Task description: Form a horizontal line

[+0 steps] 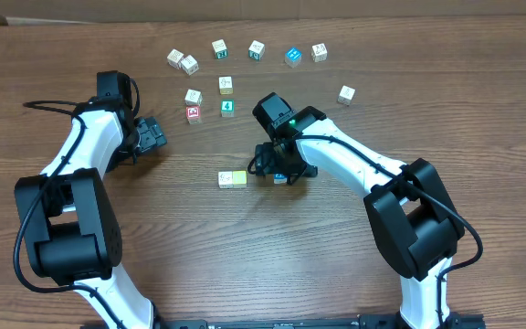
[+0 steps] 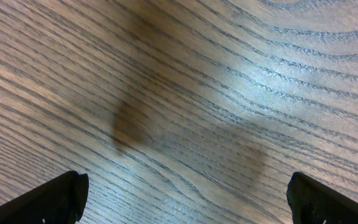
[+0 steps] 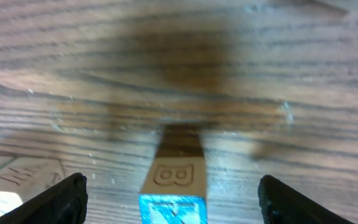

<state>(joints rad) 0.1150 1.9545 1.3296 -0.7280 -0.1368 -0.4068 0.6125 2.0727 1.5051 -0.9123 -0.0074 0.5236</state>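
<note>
While right hand [image 3: 169, 186] straddles blue cube [image 3: 171, 210] untouched, left hand [image 2: 185, 186] spread wide

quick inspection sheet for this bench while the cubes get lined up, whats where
surface: wooden table, bare grain, no spills seen
job's things: white cube and pale yellow cube side by side; blue cube with white X to their right, apart from them; red-faced cube farther back, not in line
clutter: other cubes scattered across the far side
grippers: left pincer open over bare wood; right pincer open, straddling the blue cube without touching it
cables: black cable looped beside the left arm
surroundings: nothing seen
</note>
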